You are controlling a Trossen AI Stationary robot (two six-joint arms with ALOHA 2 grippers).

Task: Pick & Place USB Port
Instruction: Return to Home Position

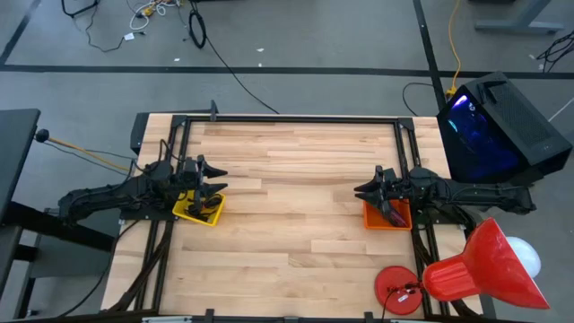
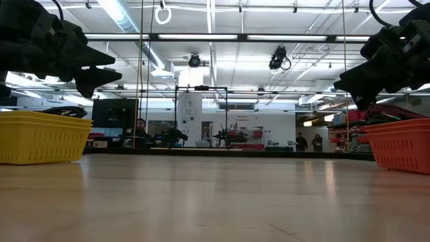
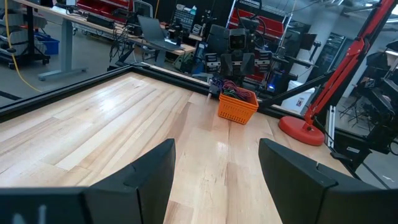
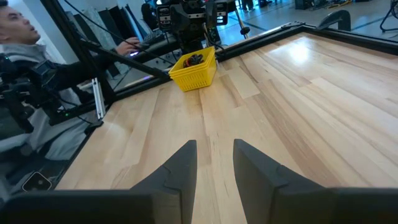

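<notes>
Grippers hang on either side of the light wooden plank table [image 1: 296, 206], each above a basket. The left gripper [image 1: 218, 180] hovers over the small yellow plastic mesh basket [image 1: 185, 211] at the table's left edge, clear of its rim. In its wrist view, the left gripper's two dark fingers [image 3: 146, 171] are spread wide with nothing between them. The right gripper [image 1: 362, 190] hovers over the small orange plastic mesh basket [image 1: 399, 218] at the table's right edge and points towards the middle of the table. Its fingers [image 4: 180, 165] are parted by a narrower gap, also with nothing between them.

A black charger cable [image 4: 195, 59] lies coiled inside the yellow basket, and part of it rises just above the rim in the low view. A tangle of dark cables [image 3: 236, 93] sits in the orange basket, but how many there are cannot be told. The table surface between the two baskets is bare wood.

A red lamp stand with a round base [image 1: 400, 289] stands near the orange basket, on the table's right side. A black box with a blue-lit screen [image 1: 498, 126] sits beyond the right edge. A person in grey clothing [image 4: 37, 127] sits beyond the front edge, behind the black frame rail
</notes>
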